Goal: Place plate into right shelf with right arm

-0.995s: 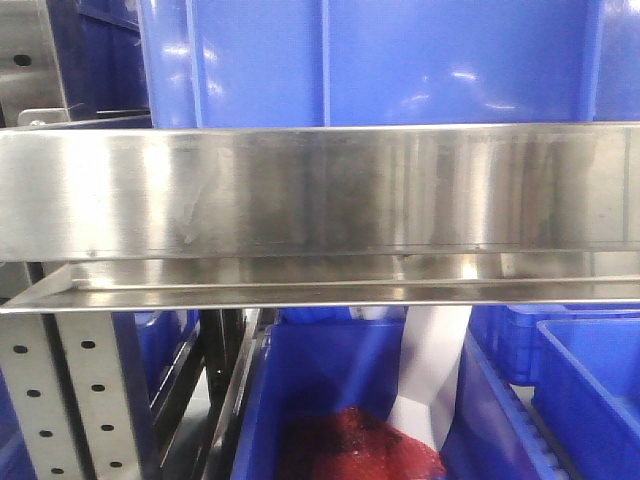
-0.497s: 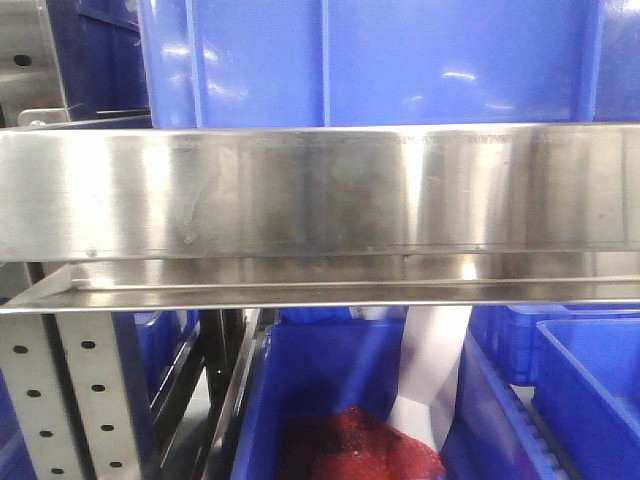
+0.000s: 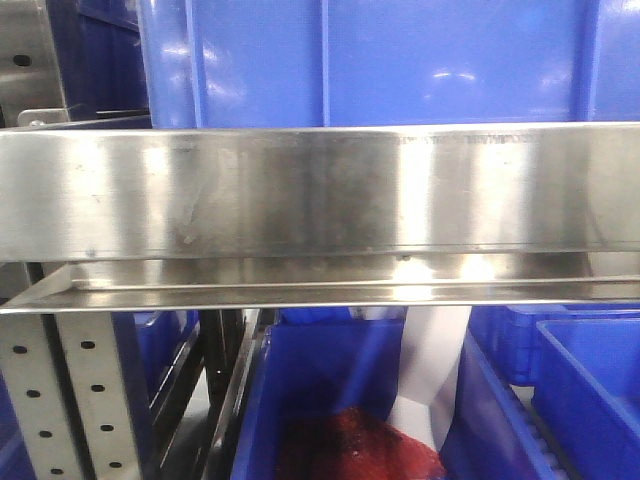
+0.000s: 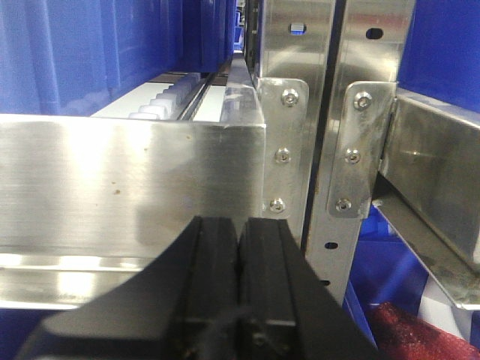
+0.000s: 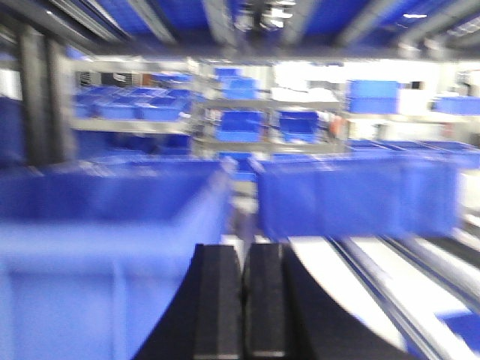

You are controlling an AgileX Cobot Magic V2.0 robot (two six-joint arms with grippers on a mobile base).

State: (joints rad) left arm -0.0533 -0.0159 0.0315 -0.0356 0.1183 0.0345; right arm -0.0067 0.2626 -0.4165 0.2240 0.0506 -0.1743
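Right wrist-mounted view, blurred, shows the right end effector (image 5: 241, 300) clenched on nothing among blue bins (image 5: 352, 199), no plate visible, so finding and grasping it seems next.

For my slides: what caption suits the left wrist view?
Left fingers pressed together before a steel shelf rail and blue bins.

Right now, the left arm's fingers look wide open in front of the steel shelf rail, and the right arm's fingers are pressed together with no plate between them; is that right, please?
Not quite: the left gripper is not wide open. The left wrist view shows its fingers closed together in front of the steel shelf rail. The rest holds: in the right wrist view the right gripper is also pressed shut, with no plate between them.
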